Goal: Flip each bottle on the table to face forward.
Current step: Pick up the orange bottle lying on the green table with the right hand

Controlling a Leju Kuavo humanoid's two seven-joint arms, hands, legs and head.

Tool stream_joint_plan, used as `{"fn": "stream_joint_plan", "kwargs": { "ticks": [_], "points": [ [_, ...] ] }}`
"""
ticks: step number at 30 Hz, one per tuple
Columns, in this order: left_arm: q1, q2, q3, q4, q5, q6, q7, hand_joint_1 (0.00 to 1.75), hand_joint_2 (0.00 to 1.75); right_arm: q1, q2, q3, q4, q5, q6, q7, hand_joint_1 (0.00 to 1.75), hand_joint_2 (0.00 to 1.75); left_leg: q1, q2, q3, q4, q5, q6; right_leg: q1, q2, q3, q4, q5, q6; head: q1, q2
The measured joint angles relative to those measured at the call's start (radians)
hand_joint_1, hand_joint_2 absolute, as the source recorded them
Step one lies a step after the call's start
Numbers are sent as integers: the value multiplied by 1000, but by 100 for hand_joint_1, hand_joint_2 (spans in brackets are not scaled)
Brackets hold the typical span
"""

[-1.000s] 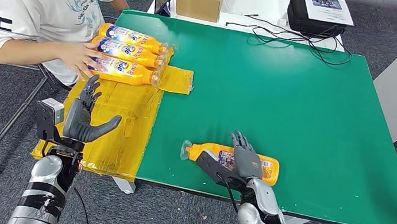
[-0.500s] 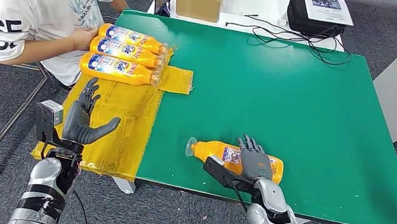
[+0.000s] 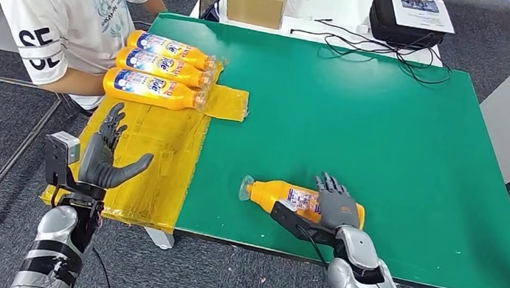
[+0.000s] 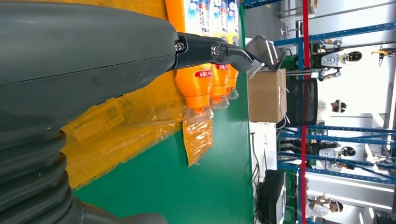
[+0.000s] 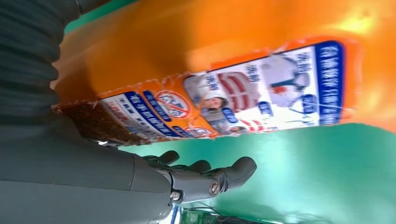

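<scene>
Person's hand withdrawn from three orange plastic bottles (image 3: 161, 68) at 10 o'clock, labels front-up on yellow sheet (image 3: 154, 153). Right robot hand (image 3: 333, 203) shifted rightward, fingers open over lone orange bottle (image 3: 282, 196) at 6 o'clock on green worktop (image 3: 360, 113), back label showing, likely mid-roll. Left robot hand (image 3: 105, 154) spread, idle.

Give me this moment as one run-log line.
right hand: on lone orange bottle, back label up | left hand: open over yellow sheet | three bottles: by person
</scene>
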Motion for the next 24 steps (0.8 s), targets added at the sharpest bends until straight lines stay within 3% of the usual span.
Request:
{"fn": "stream_joint_plan", "kwargs": {
  "ticks": [4, 5, 8, 9, 17, 24],
  "points": [
    [4, 2, 2, -2, 1, 0, 0, 0, 175, 0, -18, 0, -4, -1, 10, 4, 0, 175, 0, 0, 0, 0, 0, 0, 0, 0, 0, 0, 0, 0, 0, 0],
    [4, 2, 3, -2, 2, 0, 0, 0, 175, 0, -22, 0, -4, -2, 13, 6, 15, 175, 0, 0, 0, 0, 0, 0, 0, 0, 0, 0, 0, 0, 0, 0],
    [4, 4, 4, -2, 2, -1, 0, 0, 175, 0, -36, 0, -6, -7, 27, 7, 144, 175, 0, 0, 0, 0, 0, 0, 0, 0, 0, 0, 0, 0, 0, 0],
    [4, 4, 4, -2, 2, -1, 0, 0, 175, 0, -41, 0, -7, -10, 33, 6, 172, 175, 0, 0, 0, 0, 0, 0, 0, 0, 0, 0, 0, 0, 0, 0],
    [-8, 13, 6, 7, 11, -20, 0, 0, 175, -39, -72, 7, 21, -108, 121, -83, 175, 175, 0, 1, 2, 0, 0, 0, 0, 0, 2, 0, 0, 0, 0, 0],
    [-32, 23, -8, 40, -23, -9, 31, 0, 175, -105, -63, 24, 101, -255, 129, -127, 175, 175, 0, 1, 5, 0, 0, 0, 1, 1, 4, 0, 0, 0, 0, 0]
  ]
}}
